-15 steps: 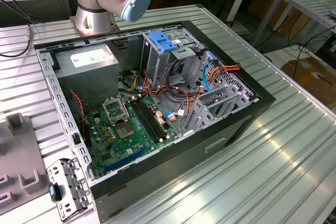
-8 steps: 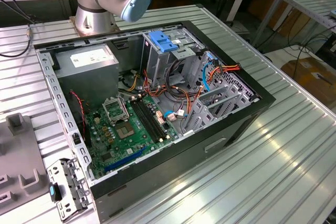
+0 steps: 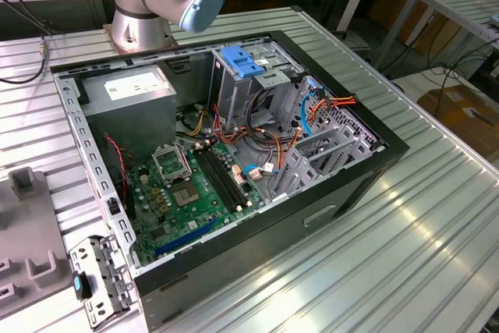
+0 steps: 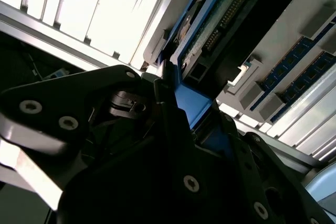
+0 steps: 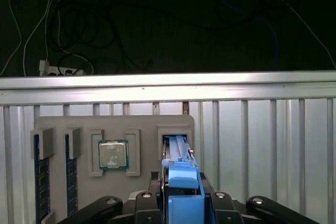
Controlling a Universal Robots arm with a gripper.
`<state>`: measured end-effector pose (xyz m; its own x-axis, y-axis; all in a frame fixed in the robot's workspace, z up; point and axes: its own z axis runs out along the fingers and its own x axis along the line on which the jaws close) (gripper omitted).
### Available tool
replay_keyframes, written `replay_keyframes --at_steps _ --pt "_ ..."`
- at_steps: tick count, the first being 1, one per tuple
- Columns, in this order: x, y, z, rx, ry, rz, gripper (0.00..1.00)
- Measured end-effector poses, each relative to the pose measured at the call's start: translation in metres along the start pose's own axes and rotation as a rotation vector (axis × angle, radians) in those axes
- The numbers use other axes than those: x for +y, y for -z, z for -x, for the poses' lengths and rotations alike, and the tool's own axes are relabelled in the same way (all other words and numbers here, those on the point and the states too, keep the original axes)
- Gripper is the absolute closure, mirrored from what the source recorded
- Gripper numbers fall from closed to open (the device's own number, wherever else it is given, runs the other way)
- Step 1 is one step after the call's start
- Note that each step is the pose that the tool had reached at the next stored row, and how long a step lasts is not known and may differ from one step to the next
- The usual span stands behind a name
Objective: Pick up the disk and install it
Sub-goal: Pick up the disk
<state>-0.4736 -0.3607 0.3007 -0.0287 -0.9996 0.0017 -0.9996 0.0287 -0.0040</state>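
Looks mid pick-up, with gripper (image 5: 182, 195) clamped on the disk (image 5: 182, 171) standing edgewise in the grey holder (image 5: 147, 124); calls for staying square to its slot.

My claw (image 5: 181, 205) is matt black, dotted with bright metal screw heads (image 5: 257, 201). The disk (image 5: 181, 178) has a rail of smooth blue plastic with a slight sheen, and its bare face is green circuit board. The tray (image 5: 148, 156) looks like dull grey plastic. The table (image 5: 262, 145) is ribbed bare metal, glaring bright. The computer case (image 3: 234, 264) is matt black outside.
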Motion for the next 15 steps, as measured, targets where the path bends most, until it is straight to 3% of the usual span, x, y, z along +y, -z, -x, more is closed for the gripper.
replay_keyframes --at_steps 15 --pt "0.0 0.0081 0.0 -0.0001 0.0 0.0 0.63"
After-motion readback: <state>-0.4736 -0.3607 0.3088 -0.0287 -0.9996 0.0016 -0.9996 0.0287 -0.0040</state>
